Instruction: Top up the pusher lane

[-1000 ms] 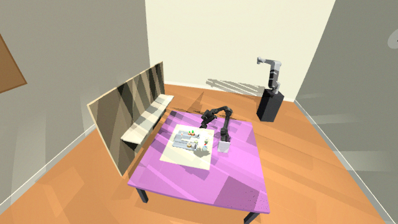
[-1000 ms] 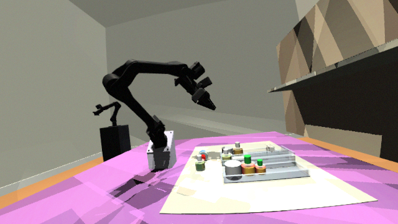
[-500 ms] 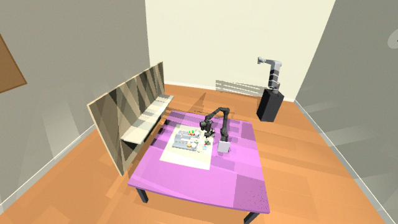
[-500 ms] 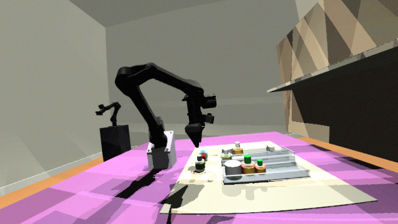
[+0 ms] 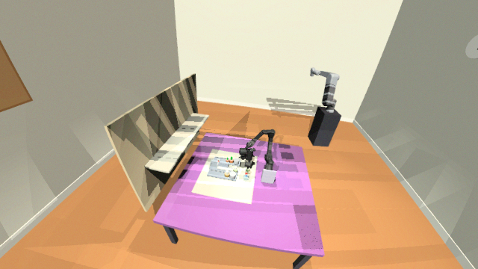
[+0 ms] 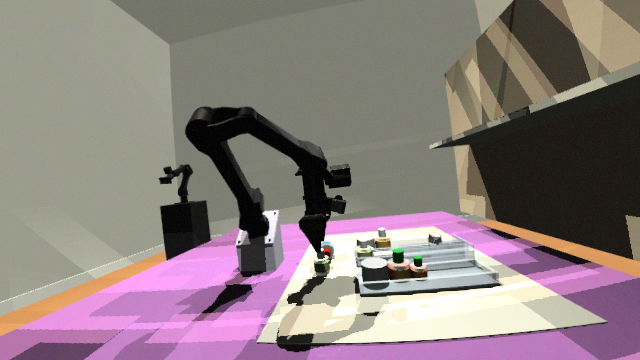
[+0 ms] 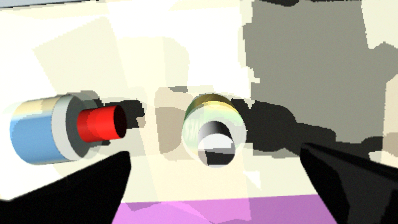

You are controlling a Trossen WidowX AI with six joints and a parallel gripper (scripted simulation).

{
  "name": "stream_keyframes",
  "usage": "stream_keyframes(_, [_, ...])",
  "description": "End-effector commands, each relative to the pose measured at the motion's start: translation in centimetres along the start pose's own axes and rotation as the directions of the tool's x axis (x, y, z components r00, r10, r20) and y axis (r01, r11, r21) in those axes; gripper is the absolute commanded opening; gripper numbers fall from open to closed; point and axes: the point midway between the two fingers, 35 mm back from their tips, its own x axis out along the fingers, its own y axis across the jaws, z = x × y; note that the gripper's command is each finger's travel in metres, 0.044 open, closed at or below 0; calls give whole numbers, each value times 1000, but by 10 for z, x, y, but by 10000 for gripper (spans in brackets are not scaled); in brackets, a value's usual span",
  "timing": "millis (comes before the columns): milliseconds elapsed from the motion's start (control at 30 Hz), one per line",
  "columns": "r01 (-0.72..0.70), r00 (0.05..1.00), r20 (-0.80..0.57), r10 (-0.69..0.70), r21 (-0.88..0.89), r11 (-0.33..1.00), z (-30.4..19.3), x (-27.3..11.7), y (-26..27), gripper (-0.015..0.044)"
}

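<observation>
A loose jar [image 7: 214, 131] [image 6: 321, 266] with a pale yellow-green body and a grey-white cap stands upright on the cream mat [image 6: 425, 315]. My gripper [image 7: 215, 155] [image 6: 319, 248] [image 5: 243, 163] is open and points straight down over it. The fingers stand wide on either side of the cap and do not touch it. A blue jar with a red cap [image 7: 55, 131] [image 6: 328, 248] lies on its side just beside it. The clear lane rack [image 6: 450, 280] [image 5: 218, 172] lies to the side. A grey-capped tan jar [image 6: 382, 240] stands in its far lane, ahead of a small grey plate [image 6: 435, 238].
Two green-capped jars [image 6: 398, 266] [image 6: 418, 267] and a wide grey cylinder [image 6: 375, 270] stand at the rack's near end. The arm's grey base block [image 6: 260, 247] [image 5: 268, 175] stands on the purple table [image 5: 239, 220]. A wall shelf [image 5: 175, 143] overhangs the table's far side.
</observation>
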Motion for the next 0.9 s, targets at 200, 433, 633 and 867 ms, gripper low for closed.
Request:
stream_keyframes(200, [8, 1000, -8, -8, -6, 1000, -2, 18, -1, 440])
stream_keyframes(433, [8, 1000, -7, -8, -6, 1000, -2, 29, -1, 440])
stream_keyframes(633, [9, 1000, -7, -9, -6, 1000, -2, 38, -1, 440])
stream_keyframes(867, [10, 1000, -7, -10, -6, 1000, -2, 47, -2, 440])
